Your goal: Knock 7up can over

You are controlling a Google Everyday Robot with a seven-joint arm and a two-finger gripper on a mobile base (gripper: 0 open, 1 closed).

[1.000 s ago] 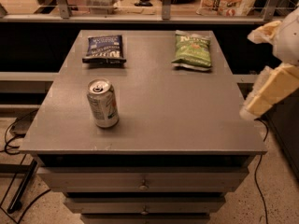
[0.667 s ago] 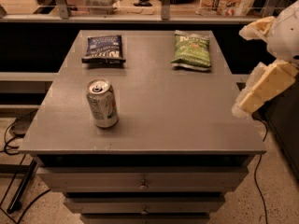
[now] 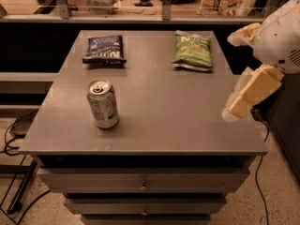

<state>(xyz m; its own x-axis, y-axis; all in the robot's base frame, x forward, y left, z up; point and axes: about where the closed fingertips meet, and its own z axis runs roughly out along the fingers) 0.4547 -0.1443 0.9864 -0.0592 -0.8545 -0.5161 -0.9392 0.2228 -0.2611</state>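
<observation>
The 7up can [image 3: 102, 103] stands upright on the front left part of the grey table [image 3: 168, 121], silvery-white with green markings and a silver top with a pull tab. My gripper [image 3: 240, 101] hangs from the white wrist at the right, over the table's right edge. It is far to the right of the can and touches nothing.
A flat dark-blue snack bag [image 3: 104, 48] lies at the back left and a flat green snack bag [image 3: 192, 50] at the back right. The table has drawers below its front edge. A counter with goods runs behind. Cables lie on the floor at the left.
My gripper has moved left, from beside the table to over its right edge. The can and both bags have not moved.
</observation>
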